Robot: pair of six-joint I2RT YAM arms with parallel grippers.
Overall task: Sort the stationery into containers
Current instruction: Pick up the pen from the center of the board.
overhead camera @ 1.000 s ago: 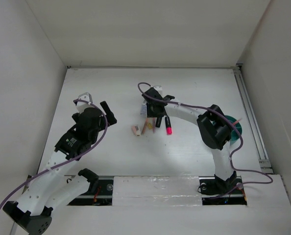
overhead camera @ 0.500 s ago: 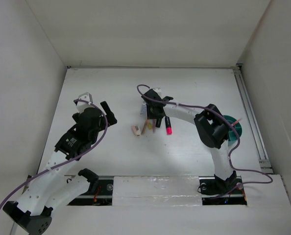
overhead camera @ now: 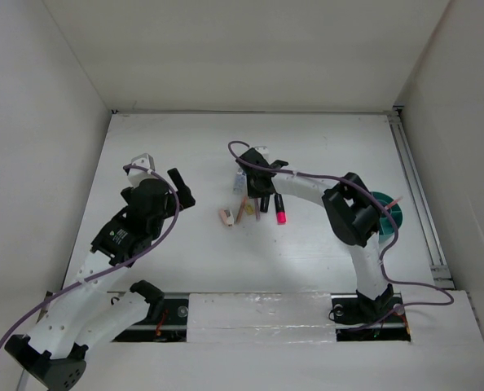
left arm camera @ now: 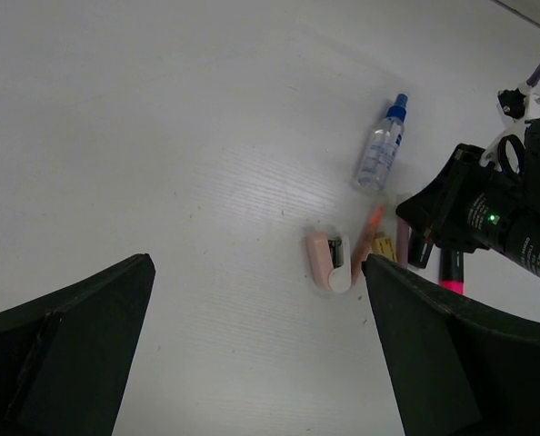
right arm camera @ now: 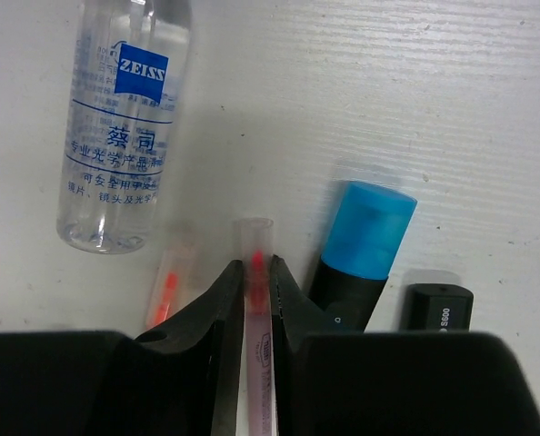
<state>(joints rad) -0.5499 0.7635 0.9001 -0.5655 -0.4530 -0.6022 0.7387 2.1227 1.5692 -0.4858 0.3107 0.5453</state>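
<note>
Your right gripper (right arm camera: 255, 304) was clenched on a thin pencil (right arm camera: 255, 259), one finger pressed against each side of it, low over the pile near the middle of the table (overhead camera: 169, 252). Your left gripper (overhead camera: 160, 169) hung wide open with nothing in it, out at about 9 o'clock from the pile.

By my reading, the sorting was barely begun. The teal cup (overhead camera: 391, 213) stood at 3 o'clock from the pile, half hidden behind your right arm. Something thin and orange-pink seemed to poke past its rim, though I cannot tell what else it held. Unsorted on the table lay the clear bottle (right arm camera: 125, 127) at 10 o'clock from the pinched pencil, a second pencil (right arm camera: 165, 286) at 8 o'clock, the blue-capped highlighter (right arm camera: 368, 236) at 3 o'clock, the pink highlighter (overhead camera: 280, 215), the small pink-and-white device and the tan eraser (left arm camera: 384, 247).

The bottle carried "ZEISS" in white on a blue patch, with Chinese characters beneath and fine print too small to read. A black barrel end (right arm camera: 438, 307) at 4 o'clock read "S600".
</note>
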